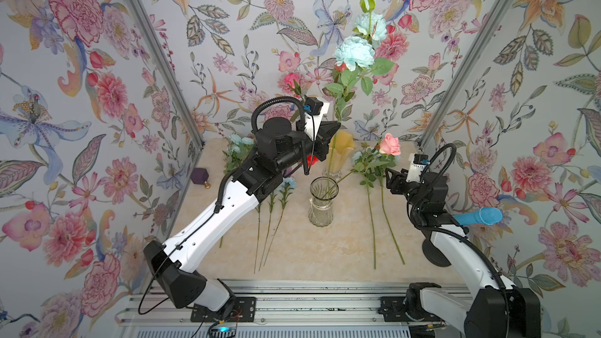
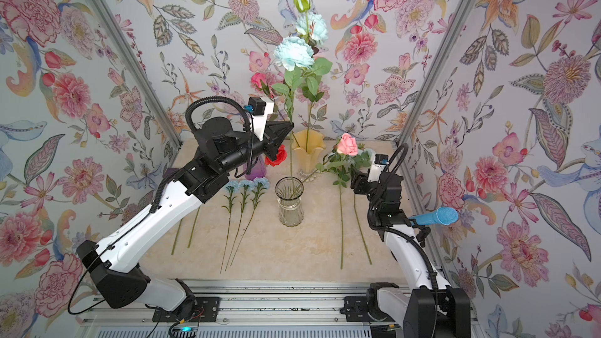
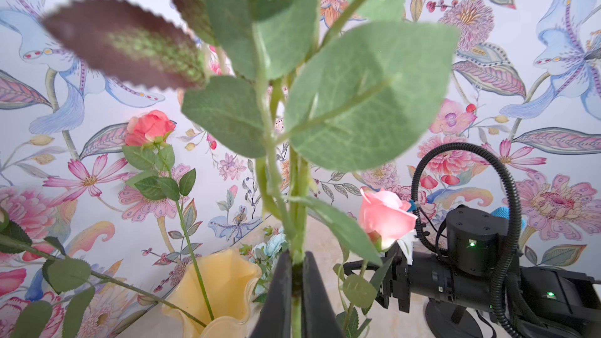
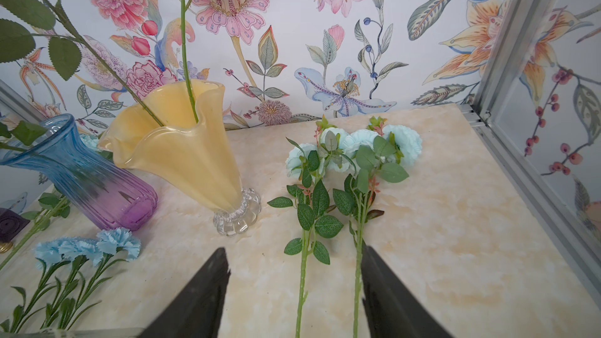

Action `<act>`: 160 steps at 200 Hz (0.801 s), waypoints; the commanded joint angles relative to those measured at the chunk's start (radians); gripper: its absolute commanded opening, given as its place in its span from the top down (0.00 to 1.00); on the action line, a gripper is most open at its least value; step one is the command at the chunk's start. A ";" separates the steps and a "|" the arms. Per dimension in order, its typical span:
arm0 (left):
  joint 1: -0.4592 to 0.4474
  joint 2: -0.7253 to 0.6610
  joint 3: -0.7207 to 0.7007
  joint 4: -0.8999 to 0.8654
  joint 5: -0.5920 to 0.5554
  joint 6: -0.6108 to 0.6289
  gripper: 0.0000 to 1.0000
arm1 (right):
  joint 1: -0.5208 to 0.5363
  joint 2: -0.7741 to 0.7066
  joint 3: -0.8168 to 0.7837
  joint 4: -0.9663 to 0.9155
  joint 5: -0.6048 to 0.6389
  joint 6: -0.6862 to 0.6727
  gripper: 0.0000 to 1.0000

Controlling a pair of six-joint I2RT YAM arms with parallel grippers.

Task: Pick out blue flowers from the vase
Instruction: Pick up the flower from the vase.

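Note:
My left gripper (image 1: 333, 128) (image 3: 297, 255) is shut on the green stem of a leafy blue flower spray (image 1: 354, 52) (image 2: 294, 53). The spray is held upright, high above the clear glass vase (image 1: 321, 203) (image 2: 290, 203), and its stem's lower end still reaches into the vase's mouth. A pink rose (image 1: 389, 144) (image 3: 387, 214) leans right out of that vase. My right gripper (image 1: 388, 173) (image 4: 294, 251) is open and holds nothing. It hovers over two blue sprays (image 4: 354, 147) lying on the table. Blue carnations (image 2: 247, 185) (image 4: 87, 248) lie on the table's left side.
A yellow ruffled vase (image 1: 341, 154) (image 4: 182, 151) stands behind the clear one and holds a coral rose (image 3: 149, 126). A blue-purple vase (image 4: 87, 183) with a red rose (image 2: 278, 156) stands to its left. A bright blue microphone (image 1: 481, 216) juts from a black stand on the table's right side.

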 commanded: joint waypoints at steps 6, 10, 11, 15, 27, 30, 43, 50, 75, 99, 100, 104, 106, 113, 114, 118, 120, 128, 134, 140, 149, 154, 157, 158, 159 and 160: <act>0.008 -0.045 0.060 0.041 0.064 -0.038 1.00 | -0.013 0.003 -0.002 0.008 -0.006 -0.003 0.32; 0.008 -0.047 0.064 0.042 0.071 -0.042 1.00 | -0.014 0.004 -0.003 0.009 -0.008 -0.001 0.32; 0.008 -0.047 0.065 0.043 0.073 -0.043 1.00 | -0.014 0.004 -0.003 0.010 -0.008 -0.001 0.32; 0.008 -0.047 0.071 0.044 0.084 -0.049 1.00 | -0.016 0.005 -0.002 0.011 -0.011 0.000 0.32; 0.008 -0.047 0.090 0.043 0.113 -0.067 1.00 | -0.021 0.011 -0.002 0.012 -0.018 0.003 0.31; 0.007 -0.047 0.095 0.044 0.119 -0.071 1.00 | -0.022 0.012 -0.003 0.013 -0.019 0.005 0.31; 0.007 -0.048 0.109 0.049 0.157 -0.091 1.00 | -0.024 0.018 -0.003 0.015 -0.026 0.008 0.31; 0.008 -0.049 0.113 0.053 0.174 -0.101 1.00 | -0.027 0.021 0.000 0.014 -0.026 0.011 0.30; 0.008 -0.053 0.110 0.090 0.229 -0.144 1.00 | -0.035 0.010 -0.002 0.007 -0.024 0.021 0.29; 0.007 -0.062 0.074 0.145 0.274 -0.186 1.00 | -0.043 -0.031 -0.006 -0.008 -0.022 0.027 0.27; 0.007 -0.063 0.070 0.150 0.275 -0.188 1.00 | -0.043 -0.033 -0.005 -0.010 -0.023 0.027 0.26; 0.007 -0.068 0.055 0.166 0.280 -0.196 1.00 | -0.044 -0.040 -0.004 -0.016 -0.023 0.026 0.26; 0.007 -0.071 0.046 0.174 0.281 -0.199 1.00 | -0.045 -0.044 -0.003 -0.019 -0.024 0.026 0.26; 0.007 -0.081 0.012 0.207 0.285 -0.214 1.00 | -0.047 -0.059 0.001 -0.032 -0.023 0.026 0.25; 0.007 -0.083 0.006 0.212 0.285 -0.216 1.00 | -0.047 -0.060 0.001 -0.033 -0.023 0.026 0.25; 0.006 -0.090 -0.014 0.231 0.286 -0.222 1.00 | -0.047 -0.067 0.004 -0.040 -0.023 0.027 0.25; 0.007 -0.093 -0.024 0.242 0.286 -0.224 1.00 | -0.047 -0.072 0.004 -0.043 -0.023 0.027 0.25; 0.007 -0.103 -0.059 0.278 0.286 -0.235 1.00 | -0.047 -0.089 0.007 -0.053 -0.023 0.027 0.25; 0.006 -0.110 -0.079 0.299 0.287 -0.242 1.00 | -0.048 -0.100 0.009 -0.062 -0.024 0.026 0.25; 0.007 -0.112 -0.098 0.317 0.289 -0.249 1.00 | -0.048 -0.113 0.014 -0.071 -0.024 0.027 0.24; 0.007 -0.114 -0.117 0.343 0.302 -0.262 1.00 | -0.048 -0.131 0.023 -0.091 -0.027 0.026 0.24; 0.007 -0.112 -0.128 0.358 0.314 -0.273 1.00 | -0.049 -0.139 0.030 -0.104 -0.032 0.026 0.24; 0.006 -0.111 -0.134 0.369 0.322 -0.281 1.00 | -0.050 -0.145 0.037 -0.114 -0.035 0.026 0.25; 0.007 -0.111 -0.137 0.373 0.324 -0.283 1.00 | -0.050 -0.148 0.038 -0.117 -0.035 0.025 0.25; 0.007 -0.111 -0.140 0.378 0.327 -0.287 1.00 | -0.050 -0.150 0.040 -0.120 -0.035 0.027 0.25; 0.007 -0.110 -0.143 0.383 0.330 -0.290 1.00 | -0.050 -0.153 0.042 -0.123 -0.038 0.026 0.25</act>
